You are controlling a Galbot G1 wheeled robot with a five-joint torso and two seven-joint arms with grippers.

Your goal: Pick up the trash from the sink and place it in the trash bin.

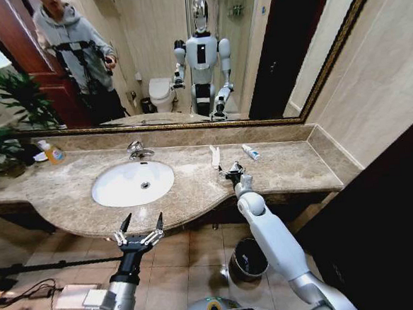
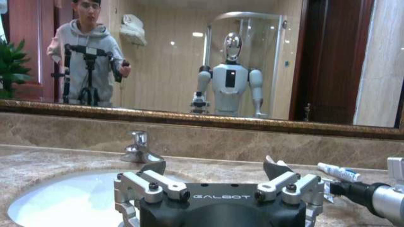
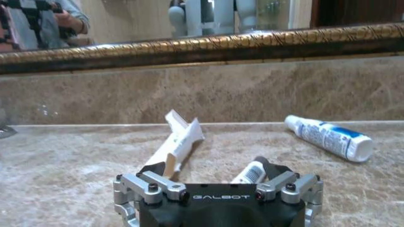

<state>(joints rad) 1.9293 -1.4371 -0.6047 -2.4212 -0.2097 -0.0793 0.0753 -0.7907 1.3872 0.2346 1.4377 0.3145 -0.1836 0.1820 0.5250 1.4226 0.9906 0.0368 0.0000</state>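
pick step in hand: the right gripper (image 1: 230, 173) is held low over the counter (image 1: 292, 164) right of the sink (image 1: 132, 183), jaws wide open about a small white tube (image 3: 248, 174), with no hold on it yet; a flat packet (image 1: 214, 156) and another tube (image 1: 250, 152) lie just beyond. the left gripper (image 1: 141, 225) is parked before the counter edge, jaws wide and empty. the sink is seen bare, nothing can be made out in the bin (image 1: 248, 259) on the floor below, so a lift and a carry down to it are judged next.

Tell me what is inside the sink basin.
The white sink holds only its drain; no trash lies in what shows. The left hand hides part of the basin's near side in the left wrist view.
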